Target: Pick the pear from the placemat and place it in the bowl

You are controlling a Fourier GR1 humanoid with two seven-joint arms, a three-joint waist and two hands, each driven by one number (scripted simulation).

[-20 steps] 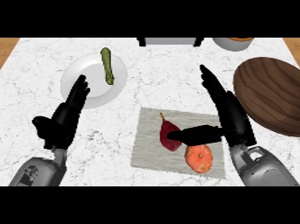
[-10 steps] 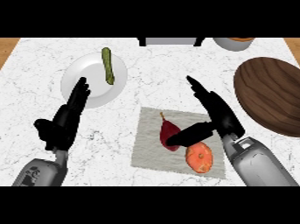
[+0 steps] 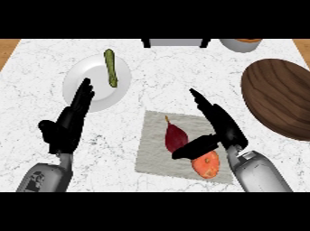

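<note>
Marble-patterned white bench [image 3: 184, 67] seen from steeply above, with two grey forearms entering from the near edge. Nearest, on a square grey placemat [image 3: 154, 155], lie a round orange fruit [image 3: 206, 164] and, just left of it, a dark red pear with a thin stem [image 3: 175, 136]. The right robot hand [image 3: 218, 124] hovers over the mat's right side, fingers straight and close together, holding nothing; its thumb reaches across the gap between the two fruits, just beside the pear's lower end. The left robot hand [image 3: 67, 122] rests open at the left, fingers up, near a round white plate [image 3: 87, 90] carrying a long green vegetable [image 3: 110, 67]. Farther right sits a large dark wooden bowl [image 3: 284, 99].

Judging by this, the reach toward the pear is under way and no grasp is made. Next, the hand would need to shift left, lower, and curl round the pear.
</note>
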